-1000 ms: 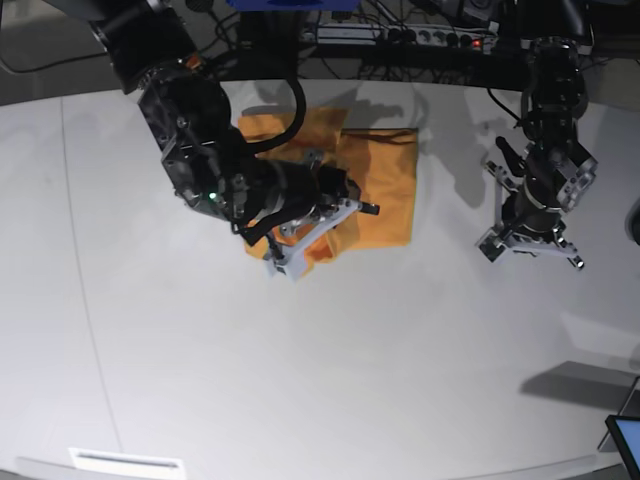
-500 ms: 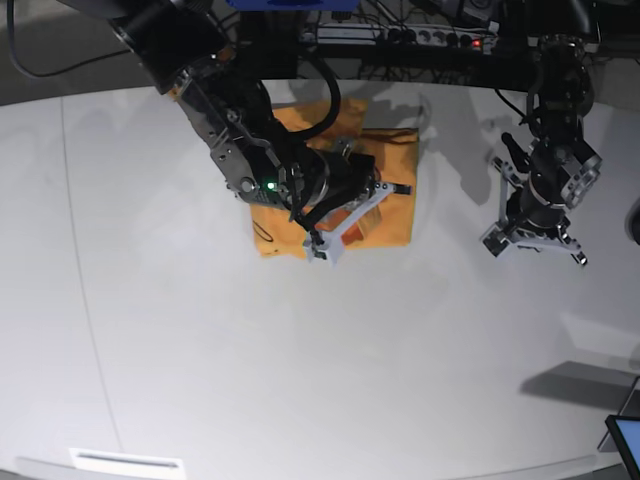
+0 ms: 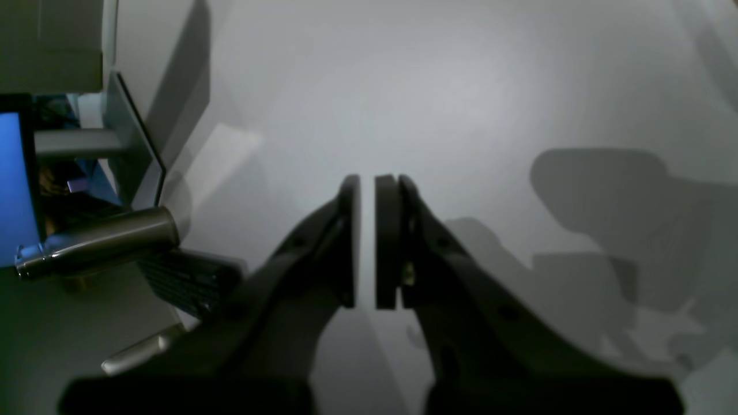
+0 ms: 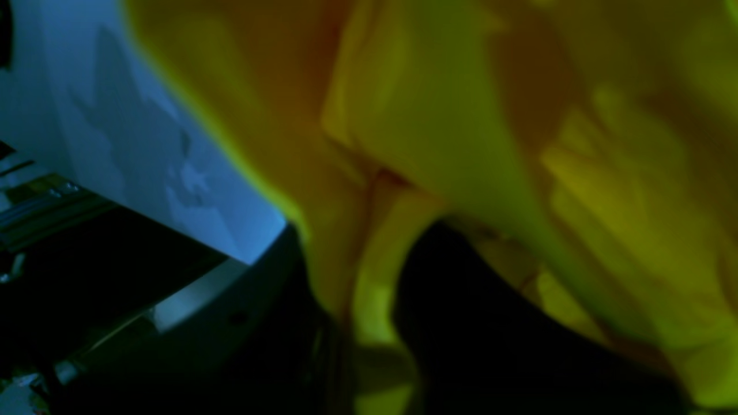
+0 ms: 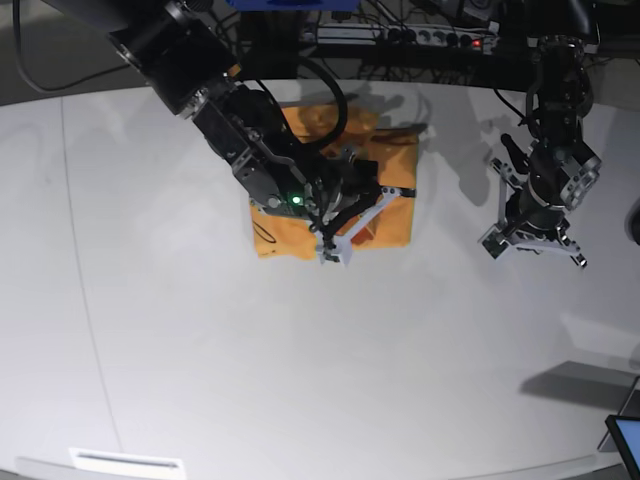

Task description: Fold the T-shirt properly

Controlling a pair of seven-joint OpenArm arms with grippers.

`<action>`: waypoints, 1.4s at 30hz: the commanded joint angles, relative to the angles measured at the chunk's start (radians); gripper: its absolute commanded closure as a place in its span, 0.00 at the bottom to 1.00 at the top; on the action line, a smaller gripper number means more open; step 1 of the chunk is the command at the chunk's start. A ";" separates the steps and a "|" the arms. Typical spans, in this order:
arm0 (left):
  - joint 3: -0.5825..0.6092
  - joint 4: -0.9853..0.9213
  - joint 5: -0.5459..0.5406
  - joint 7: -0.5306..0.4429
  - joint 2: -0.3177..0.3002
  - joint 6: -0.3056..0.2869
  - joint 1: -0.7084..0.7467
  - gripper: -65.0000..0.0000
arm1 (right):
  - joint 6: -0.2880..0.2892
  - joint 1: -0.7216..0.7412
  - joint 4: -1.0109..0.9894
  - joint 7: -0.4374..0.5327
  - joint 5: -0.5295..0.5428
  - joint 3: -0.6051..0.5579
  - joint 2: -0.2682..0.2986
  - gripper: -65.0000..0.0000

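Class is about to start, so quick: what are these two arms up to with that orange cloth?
They are folding a T-shirt on a white table. The right gripper is shut on a fold of the shirt, which lies as a partly folded bundle. The left gripper is shut and empty, hanging over bare table off to the side, clear of the shirt.

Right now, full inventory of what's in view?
T-shirt: one, orange-yellow, partly folded, far centre of table.
Table: one, white, fills the base view.
Power strip: one, light, behind the table's far edge.
Screen: one, blue, at the table's near corner on the left arm's side.
Label: one, white, table's near edge.
Right tool: one, black and white, shut on the T-shirt.
Left tool: one, dark, shut, empty, over bare table.
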 commanded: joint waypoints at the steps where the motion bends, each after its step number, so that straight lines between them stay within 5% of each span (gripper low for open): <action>1: -0.013 0.017 0.008 -0.010 -0.017 0.010 -0.011 0.93 | 0.001 0.022 0.008 0.019 -0.002 -0.005 -0.013 0.99; 11: -0.015 0.017 0.005 -0.010 -0.043 0.010 -0.013 0.93 | 0.001 0.037 0.009 0.018 -0.002 -0.001 -0.013 0.97; 30: -0.015 0.013 -0.001 -0.008 -0.038 0.010 -0.034 0.93 | 0.001 0.059 0.220 -0.068 0.005 0.000 -0.029 0.37; 37: -0.015 0.013 -0.001 -0.008 -0.038 0.010 -0.040 0.93 | 0.001 0.065 0.243 -0.059 0.053 0.009 -0.018 0.35; 42: -0.016 0.013 -0.004 -0.008 -0.038 0.010 -0.040 0.93 | 0.001 0.057 0.270 -0.060 0.056 0.143 0.045 0.35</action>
